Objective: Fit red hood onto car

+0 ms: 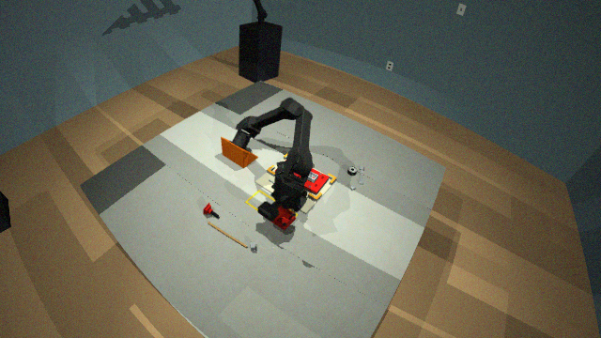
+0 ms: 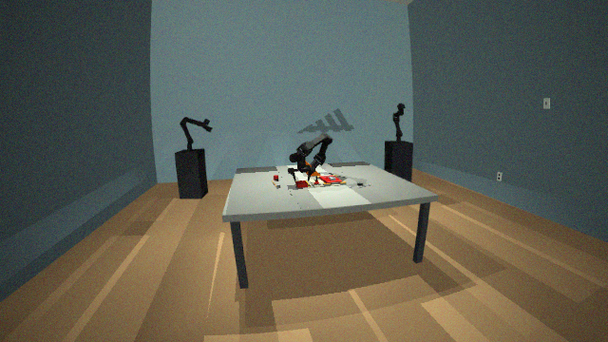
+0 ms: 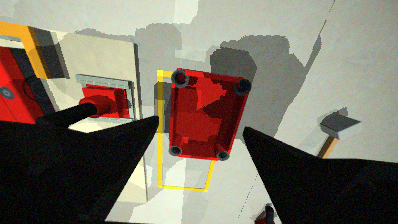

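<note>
A robot's gripper stands wide open with nothing in its grasp, its black fingertips apart from the red hood between them. In the wrist view the hood's long axis runs roughly crosswise to the line between the fingers, slightly slanted, leaving its long sides facing the tips, the relation any new grip would turn on. Its hollow side and corner bosses face the camera, which suggests it may need turning over. It overlaps a yellow outline; whether it touches the table cannot be told. Beyond, to the left in the wrist view, the car chassis awaits the hood, which is not yet fitted.
</note>
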Available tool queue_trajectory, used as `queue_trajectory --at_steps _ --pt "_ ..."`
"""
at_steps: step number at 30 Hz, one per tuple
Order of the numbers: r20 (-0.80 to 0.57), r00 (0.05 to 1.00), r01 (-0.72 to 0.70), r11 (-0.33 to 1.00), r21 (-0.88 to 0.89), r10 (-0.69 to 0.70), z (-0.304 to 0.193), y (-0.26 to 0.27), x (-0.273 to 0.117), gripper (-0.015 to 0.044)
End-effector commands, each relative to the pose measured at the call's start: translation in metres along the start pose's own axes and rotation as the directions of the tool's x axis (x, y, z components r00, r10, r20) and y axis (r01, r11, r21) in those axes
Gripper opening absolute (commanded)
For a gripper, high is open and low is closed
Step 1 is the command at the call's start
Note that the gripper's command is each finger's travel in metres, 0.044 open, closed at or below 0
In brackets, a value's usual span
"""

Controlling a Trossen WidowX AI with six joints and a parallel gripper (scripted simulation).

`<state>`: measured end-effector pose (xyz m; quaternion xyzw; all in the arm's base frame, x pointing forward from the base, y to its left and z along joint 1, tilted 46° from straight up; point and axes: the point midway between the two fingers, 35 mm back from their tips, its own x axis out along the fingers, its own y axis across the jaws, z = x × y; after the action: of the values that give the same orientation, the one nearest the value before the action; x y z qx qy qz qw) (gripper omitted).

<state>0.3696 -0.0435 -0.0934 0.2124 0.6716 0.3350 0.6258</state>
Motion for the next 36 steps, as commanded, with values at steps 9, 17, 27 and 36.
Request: queue_trajectory --at_steps 9,17,27,36 --pt "0.025 1.000 0.008 1.000 -0.003 -0.008 -0.002 -0.002 -0.074 0.0440" --pt "0.032 0.999 0.008 1.000 0.002 -0.008 0.000 -0.004 -0.066 0.0440" --pt "0.175 0.982 0.058 0.997 0.044 -0.065 0.008 -0.030 -0.051 0.0440" --pt "0.442 0.887 0.089 0.990 0.113 -0.130 0.015 -0.062 -0.032 0.0440"
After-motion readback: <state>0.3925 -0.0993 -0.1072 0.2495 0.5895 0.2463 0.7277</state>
